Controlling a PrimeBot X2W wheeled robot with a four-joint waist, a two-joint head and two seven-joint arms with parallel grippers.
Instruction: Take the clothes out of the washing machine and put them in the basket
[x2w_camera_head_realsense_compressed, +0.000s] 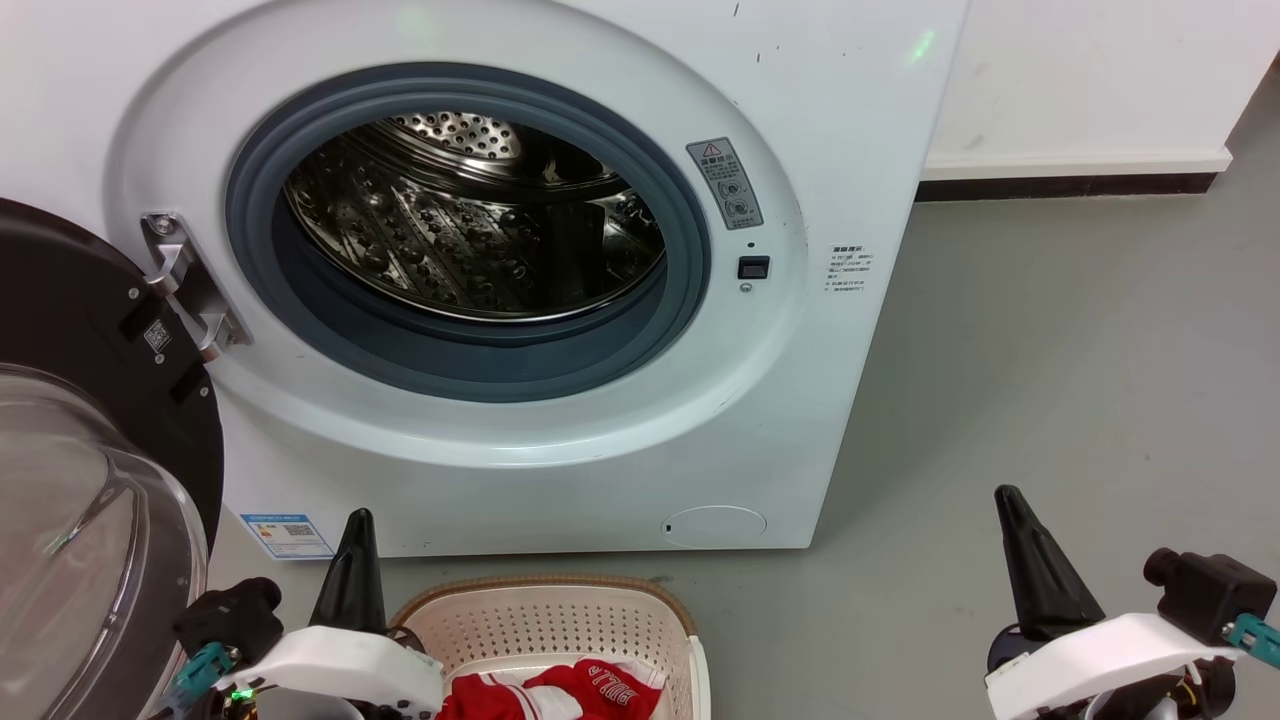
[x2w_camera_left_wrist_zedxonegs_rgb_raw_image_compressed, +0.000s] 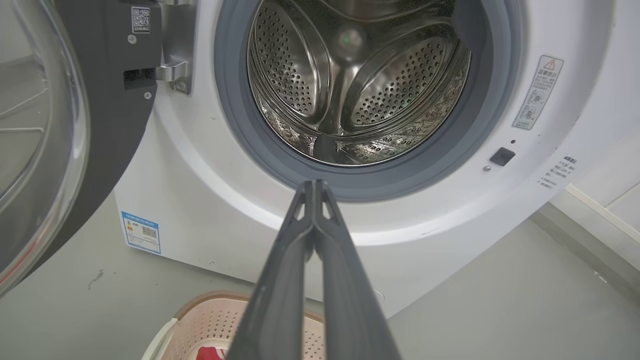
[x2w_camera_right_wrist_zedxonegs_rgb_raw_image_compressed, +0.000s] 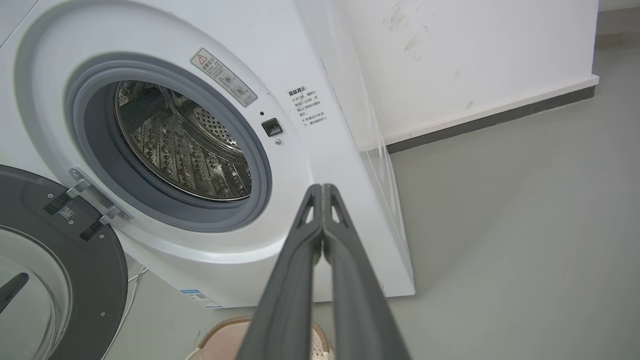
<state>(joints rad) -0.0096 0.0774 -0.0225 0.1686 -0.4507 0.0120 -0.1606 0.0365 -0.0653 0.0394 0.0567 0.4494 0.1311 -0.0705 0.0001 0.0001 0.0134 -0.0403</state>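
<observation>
On the floor before the washing machine, the basket held the red clothes. The machine's door stood open and its steel drum looked empty. The left gripper and right gripper hung low, fingers pressed together, holding nothing. The task seemed essentially done

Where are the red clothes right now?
The red clothes lie in the basket at the bottom of the head view, on the floor before the washing machine, beside the left gripper.
</observation>
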